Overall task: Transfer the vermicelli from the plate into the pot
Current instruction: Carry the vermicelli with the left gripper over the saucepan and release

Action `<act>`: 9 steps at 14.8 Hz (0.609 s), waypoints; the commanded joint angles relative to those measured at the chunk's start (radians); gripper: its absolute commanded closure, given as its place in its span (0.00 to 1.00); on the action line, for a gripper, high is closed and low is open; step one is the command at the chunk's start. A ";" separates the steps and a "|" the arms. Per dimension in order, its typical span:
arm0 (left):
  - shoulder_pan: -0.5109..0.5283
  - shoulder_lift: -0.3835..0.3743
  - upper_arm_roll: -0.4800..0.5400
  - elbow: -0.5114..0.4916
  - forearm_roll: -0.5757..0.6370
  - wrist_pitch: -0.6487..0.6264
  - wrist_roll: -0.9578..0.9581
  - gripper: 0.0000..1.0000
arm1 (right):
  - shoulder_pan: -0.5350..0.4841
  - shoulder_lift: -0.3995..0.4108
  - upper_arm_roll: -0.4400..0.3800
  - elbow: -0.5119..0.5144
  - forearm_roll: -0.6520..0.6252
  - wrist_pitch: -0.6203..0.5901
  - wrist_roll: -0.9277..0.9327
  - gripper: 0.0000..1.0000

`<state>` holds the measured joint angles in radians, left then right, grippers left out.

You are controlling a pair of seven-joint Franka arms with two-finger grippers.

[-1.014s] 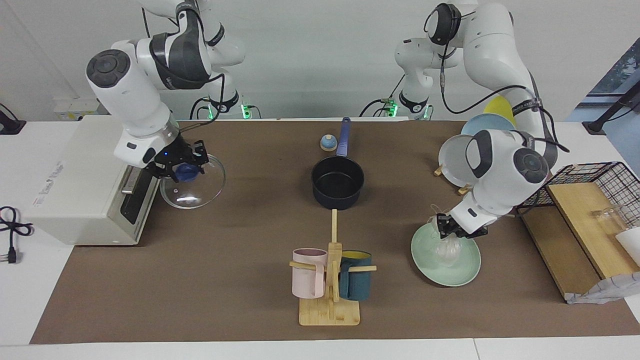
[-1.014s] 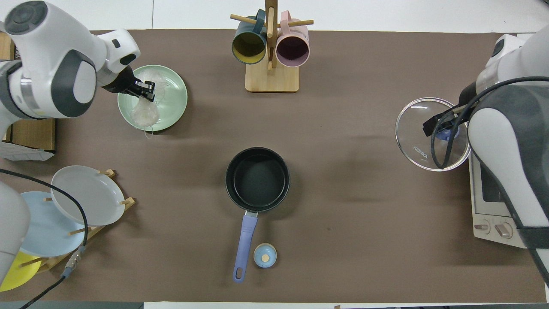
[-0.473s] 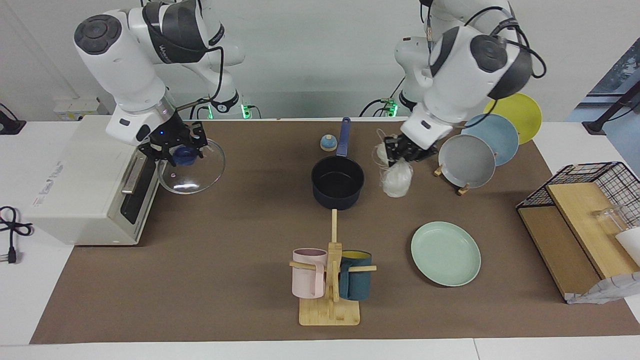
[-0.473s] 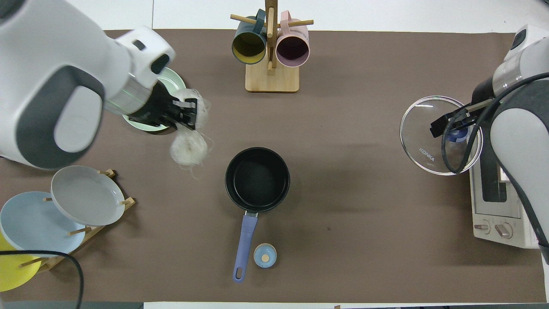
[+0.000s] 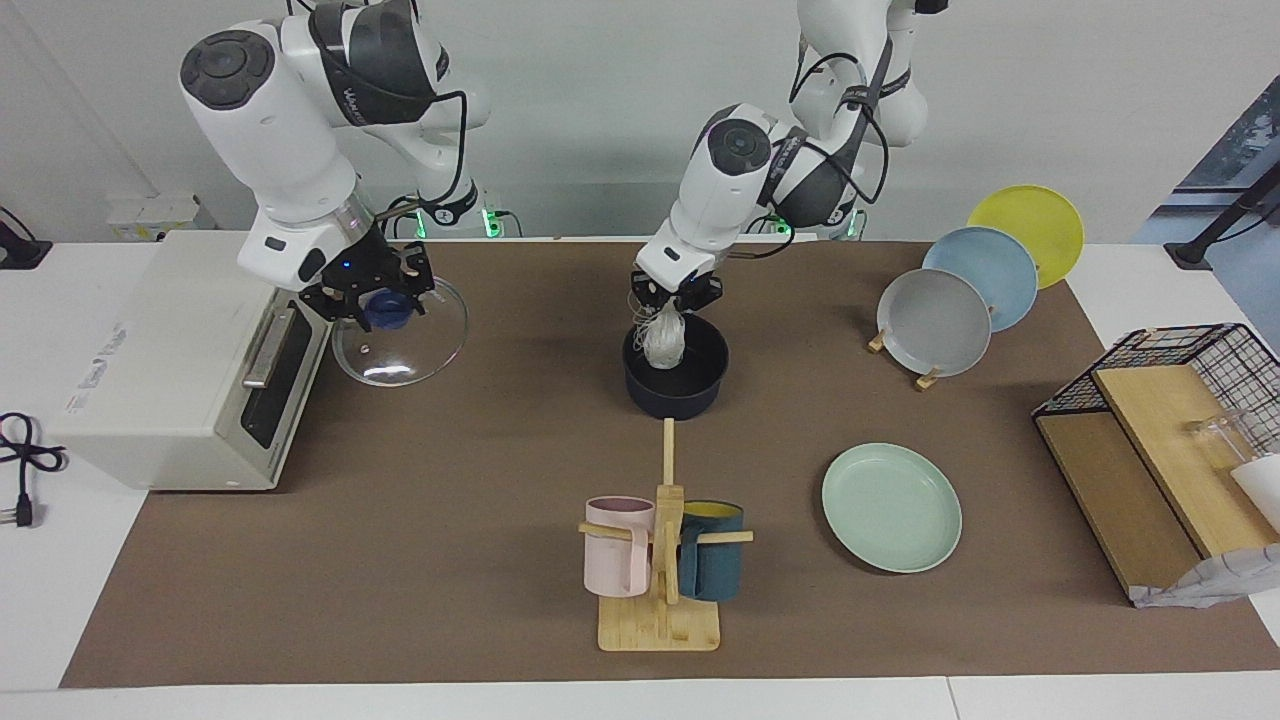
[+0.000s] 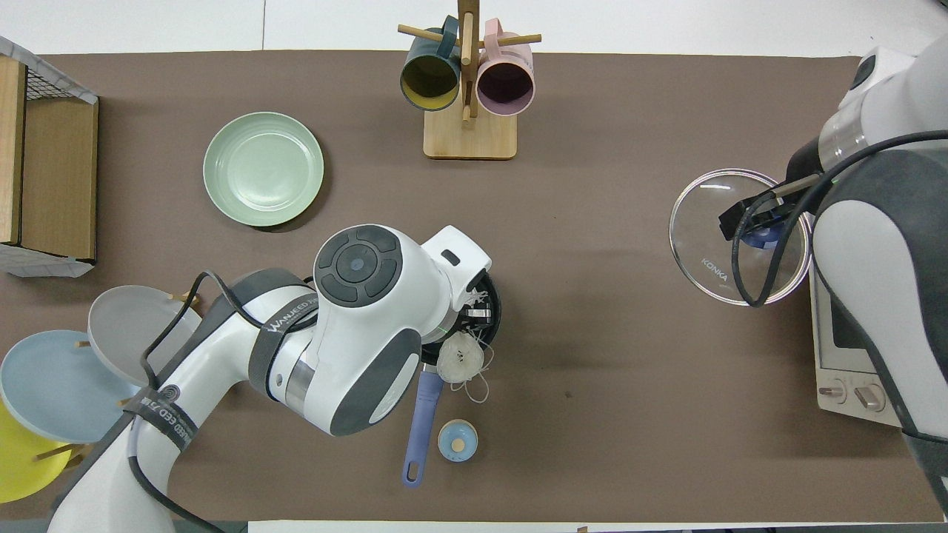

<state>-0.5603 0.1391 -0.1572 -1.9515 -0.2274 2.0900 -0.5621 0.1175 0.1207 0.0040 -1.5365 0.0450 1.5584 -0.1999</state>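
Mug rack (image 5: 660, 560), plate rack (image 5: 925, 375), toaster oven (image 5: 160, 360).

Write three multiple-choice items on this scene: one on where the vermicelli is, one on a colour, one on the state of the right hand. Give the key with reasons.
1. Where does the vermicelli hang?
A. on the mint-green plate
B. over the pot
C. on the mug rack

2. What colour is the pot's handle?
A. blue
B. red
C. yellow

3. What is the right hand doing?
A. hanging open over the pot
B. shut on the glass lid's blue knob
C. resting on the toaster oven

Key: 1 B, the left hand holds the clump above the pot and the mint-green plate is bare. 2 A, the long handle is blue. 3 B, it grips the knob of the glass lid.
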 commanded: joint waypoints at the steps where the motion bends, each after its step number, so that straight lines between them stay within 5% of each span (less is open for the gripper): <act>1: 0.008 0.002 0.021 -0.040 -0.026 0.067 0.040 1.00 | -0.002 -0.004 0.005 0.002 0.016 0.003 0.033 1.00; 7: 0.014 0.065 0.022 -0.067 -0.026 0.187 0.103 1.00 | 0.016 -0.004 0.014 -0.002 0.016 0.029 0.062 1.00; 8: 0.017 0.063 0.024 -0.061 -0.024 0.173 0.123 0.42 | 0.019 -0.004 0.014 -0.002 0.015 0.031 0.063 1.00; 9: 0.025 0.051 0.033 -0.055 -0.018 0.154 0.137 0.00 | 0.019 -0.004 0.014 -0.002 0.015 0.031 0.063 1.00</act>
<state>-0.5539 0.2228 -0.1324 -2.0017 -0.2275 2.2615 -0.4794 0.1389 0.1217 0.0127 -1.5366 0.0451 1.5753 -0.1551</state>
